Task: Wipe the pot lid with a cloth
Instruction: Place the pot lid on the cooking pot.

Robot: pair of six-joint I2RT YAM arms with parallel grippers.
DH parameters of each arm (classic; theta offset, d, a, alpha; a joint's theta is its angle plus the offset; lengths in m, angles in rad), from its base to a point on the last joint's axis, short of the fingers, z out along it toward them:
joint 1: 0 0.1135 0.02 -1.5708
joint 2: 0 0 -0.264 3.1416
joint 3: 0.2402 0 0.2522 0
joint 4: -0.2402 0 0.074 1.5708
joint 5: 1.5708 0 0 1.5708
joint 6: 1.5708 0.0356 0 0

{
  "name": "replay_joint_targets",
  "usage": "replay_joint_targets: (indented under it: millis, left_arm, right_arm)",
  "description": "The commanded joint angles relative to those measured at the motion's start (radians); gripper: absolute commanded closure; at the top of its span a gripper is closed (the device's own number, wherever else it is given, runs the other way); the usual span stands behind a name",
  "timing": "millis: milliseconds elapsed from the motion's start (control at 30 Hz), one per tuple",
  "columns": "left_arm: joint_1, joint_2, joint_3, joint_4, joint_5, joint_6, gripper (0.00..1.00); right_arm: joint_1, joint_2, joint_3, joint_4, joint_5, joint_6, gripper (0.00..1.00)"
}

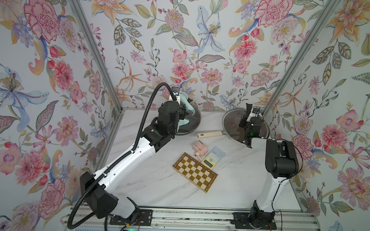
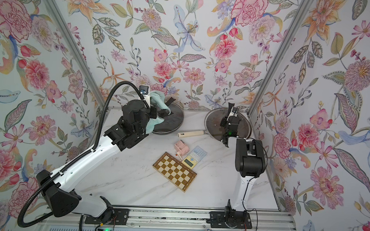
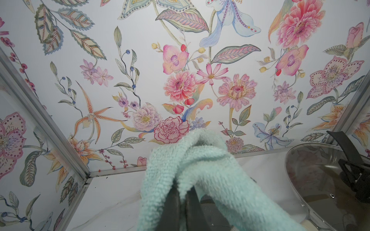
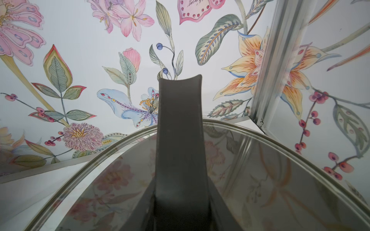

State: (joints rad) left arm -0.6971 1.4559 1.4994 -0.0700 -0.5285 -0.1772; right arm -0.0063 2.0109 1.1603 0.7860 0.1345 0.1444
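My left tool [image 2: 165, 111] pinches the cloth [image 3: 200, 170] over the dark pan [image 1: 193, 123]. My right tool [image 1: 246, 122] clamps the handle [image 4: 179, 120] of the pot lid [image 1: 232, 124], well apart. Crossing over, dangling cloth may snag that pan.

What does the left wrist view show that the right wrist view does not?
Only the left wrist view: the mint cloth, bunched in the foreground, and the left rear frame post. Only the right wrist view: the broad face of the dark handle, head-on. Both: the glass pot lid that bears it, its metal rim and the floral wallpaper.
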Motion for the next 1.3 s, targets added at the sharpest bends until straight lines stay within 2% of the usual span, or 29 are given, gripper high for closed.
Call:
replay_joint_targets:
  millis: [0, 600, 1067, 1267]
  left_arm:
    - [-0.012, 0.017, 0.025, -0.012, -0.027, -0.022, 1.00]
    - [-0.024, 0.088, 0.084, -0.015, -0.002, -0.028, 1.00]
    - [-0.032, 0.098, 0.105, -0.034, -0.004, -0.030, 1.00]
    - [-0.035, 0.098, 0.109, -0.039, -0.007, -0.030, 1.00]
  right_arm:
    - [-0.014, -0.018, 0.083, 0.115, -0.029, 0.012, 1.00]
    - [-0.028, 0.005, 0.043, 0.095, -0.011, -0.008, 1.00]
    - [-0.038, 0.022, 0.006, 0.098, -0.013, -0.010, 1.00]
    - [-0.038, 0.026, -0.004, 0.094, 0.003, -0.050, 1.00]
